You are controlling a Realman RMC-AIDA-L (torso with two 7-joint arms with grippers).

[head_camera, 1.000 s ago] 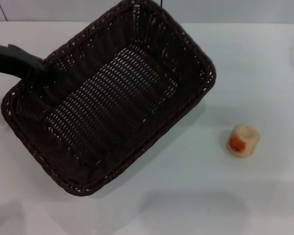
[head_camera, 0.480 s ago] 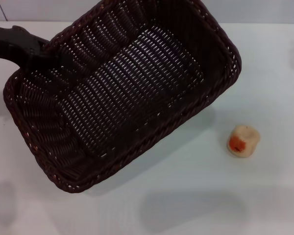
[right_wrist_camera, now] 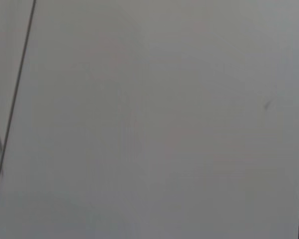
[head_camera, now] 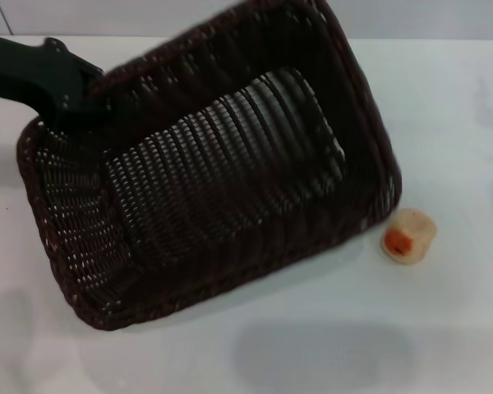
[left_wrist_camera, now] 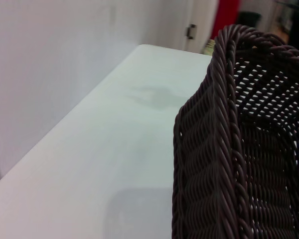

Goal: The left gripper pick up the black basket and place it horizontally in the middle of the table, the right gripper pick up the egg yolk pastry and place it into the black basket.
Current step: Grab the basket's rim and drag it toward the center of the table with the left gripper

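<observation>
The black basket [head_camera: 214, 180] is held tilted above the white table [head_camera: 329, 328], filling the left and middle of the head view. My left gripper [head_camera: 74, 103] comes in from the far left and is shut on the basket's far left rim. The basket's braided rim also shows close up in the left wrist view [left_wrist_camera: 224, 139]. The egg yolk pastry [head_camera: 408, 235] sits on the table just right of the basket's near right corner, its orange patch facing me. My right gripper is out of view.
The table's far edge and a grey wall [head_camera: 427, 20] run along the back. The right wrist view shows only a plain grey surface [right_wrist_camera: 149, 119]. Bare tabletop lies in front of the basket and pastry.
The basket has swung and moved right and toward me in the left gripper, its right corner now close to the pastry. The pastry has not moved.
</observation>
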